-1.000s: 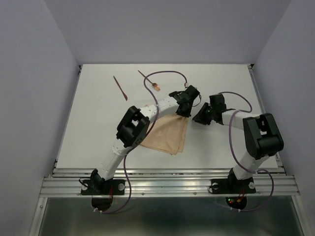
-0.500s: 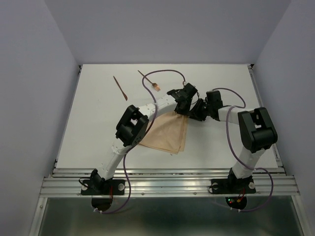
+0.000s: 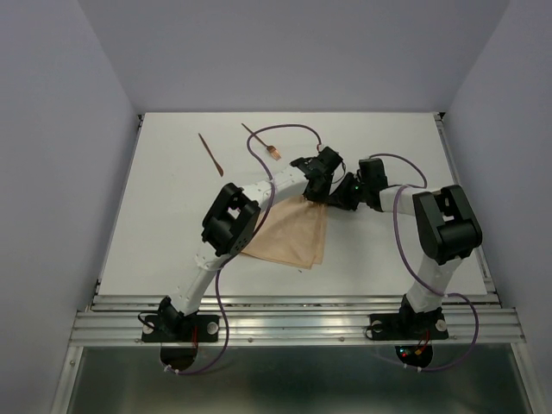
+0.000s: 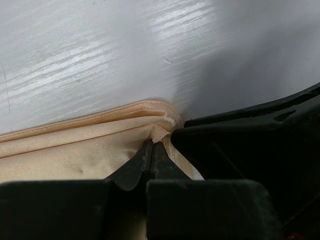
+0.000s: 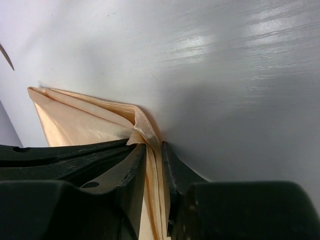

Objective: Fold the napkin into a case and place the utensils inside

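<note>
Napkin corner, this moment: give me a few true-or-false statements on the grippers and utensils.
1. The left gripper is shut on a corner of the napkin. True.
2. Both utensils sit inside the napkin. False: the forked utensil and the plain utensil lie on the bare table, beyond the napkin.
3. The napkin's edge runs between the fingers of the right gripper. True.
4. The right gripper hangs over the forked utensil. False: it is at the same napkin corner, beside the left gripper.

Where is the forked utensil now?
The forked utensil lies on the table's far side in the top view, between the plain utensil and the left claw.
</note>
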Robot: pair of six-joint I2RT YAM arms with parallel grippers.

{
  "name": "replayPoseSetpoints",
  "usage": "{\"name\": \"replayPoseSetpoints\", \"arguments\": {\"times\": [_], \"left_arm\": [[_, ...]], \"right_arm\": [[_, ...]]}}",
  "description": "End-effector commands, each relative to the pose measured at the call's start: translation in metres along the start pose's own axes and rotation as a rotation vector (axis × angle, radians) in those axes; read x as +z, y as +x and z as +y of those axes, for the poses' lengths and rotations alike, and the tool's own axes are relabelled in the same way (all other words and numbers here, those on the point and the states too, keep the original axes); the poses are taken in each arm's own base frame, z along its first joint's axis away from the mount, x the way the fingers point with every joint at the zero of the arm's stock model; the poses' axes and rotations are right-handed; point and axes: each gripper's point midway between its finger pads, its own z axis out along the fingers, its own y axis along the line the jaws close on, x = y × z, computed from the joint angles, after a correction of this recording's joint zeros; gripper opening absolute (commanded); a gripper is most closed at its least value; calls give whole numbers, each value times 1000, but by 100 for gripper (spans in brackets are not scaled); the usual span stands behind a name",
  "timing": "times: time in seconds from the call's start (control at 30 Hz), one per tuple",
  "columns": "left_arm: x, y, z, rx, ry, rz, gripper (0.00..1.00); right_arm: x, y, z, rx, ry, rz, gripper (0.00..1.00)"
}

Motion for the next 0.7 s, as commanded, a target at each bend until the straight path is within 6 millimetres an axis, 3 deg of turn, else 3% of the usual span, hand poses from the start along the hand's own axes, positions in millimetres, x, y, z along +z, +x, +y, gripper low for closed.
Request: {"name": "replayPoseSetpoints", "arguments": {"times": [0.0,0.13,0.23,0.27,0.67], "left_arm": [[-39,-29,-7,-17,43,-82,0],[-40,-28,-8,-16,46,-82,0],[-41,-29,-8,-19,47,-86,0],[-42,-29,-9,-18,48,-86,0],[-47,-41,-1,-48,51,-110,0]], "right_arm": [[7,5,-1,-26,13,10,27],[10,8,-3,-30,27,17,25],[10,8,-7,-24,45,13,12],[10,9,-9,-24,51,13,1],[6,10,-20,-12,98,-12,1]]}}
